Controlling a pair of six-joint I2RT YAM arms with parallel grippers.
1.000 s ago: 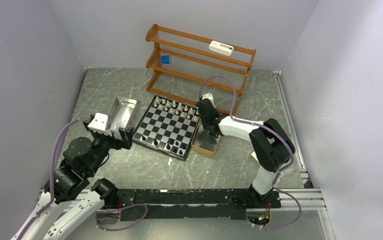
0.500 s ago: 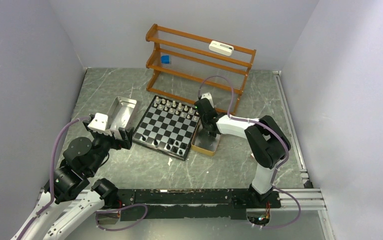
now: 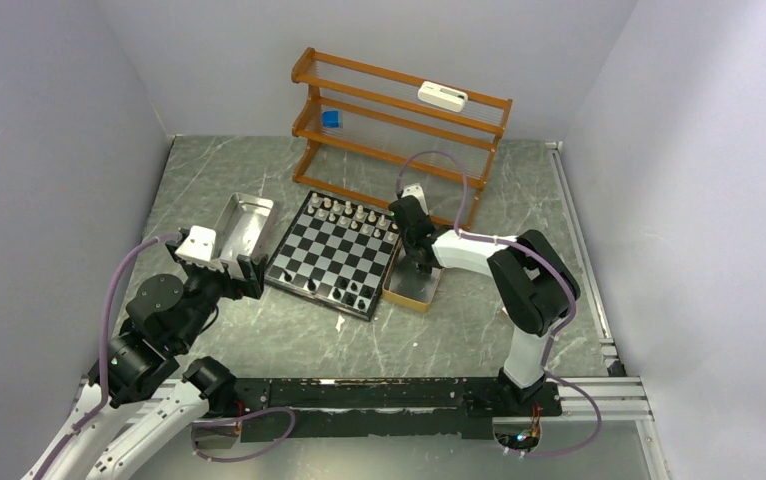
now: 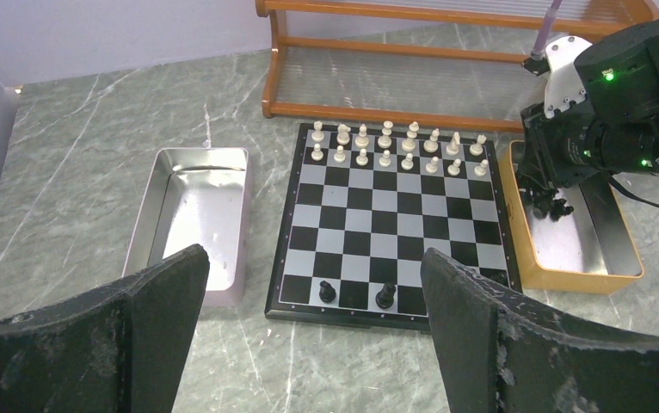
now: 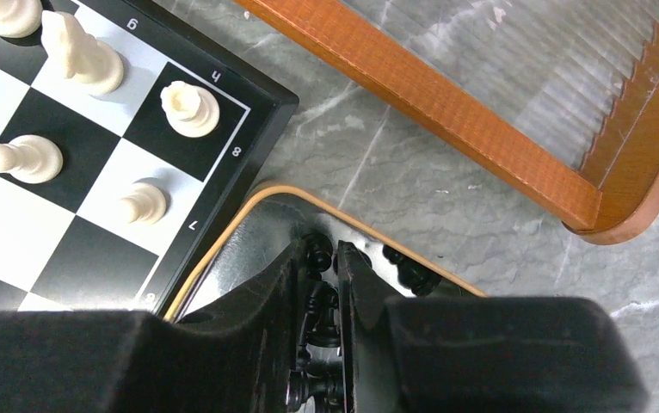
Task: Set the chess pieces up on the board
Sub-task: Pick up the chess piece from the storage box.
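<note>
The right claw point(image 5: 326, 255) is clamped on a black piece point(image 5: 319, 301) in the tan box point(image 5: 249, 203) at the right edge of the board point(image 4: 386, 225); the left claw point(image 4: 313, 260) is spread wide just left of the near-left corner of the board; white pieces point(image 4: 384, 144) line the board's far edge.

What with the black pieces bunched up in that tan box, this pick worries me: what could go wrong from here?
1. The right gripper has jaws narrow around one black piece, with other black pieces crowding it: it may pinch two, or tip it when lifting.
2. The pick is close to the box rim, beside the board: swinging out low could clip the corner white piece.
</note>
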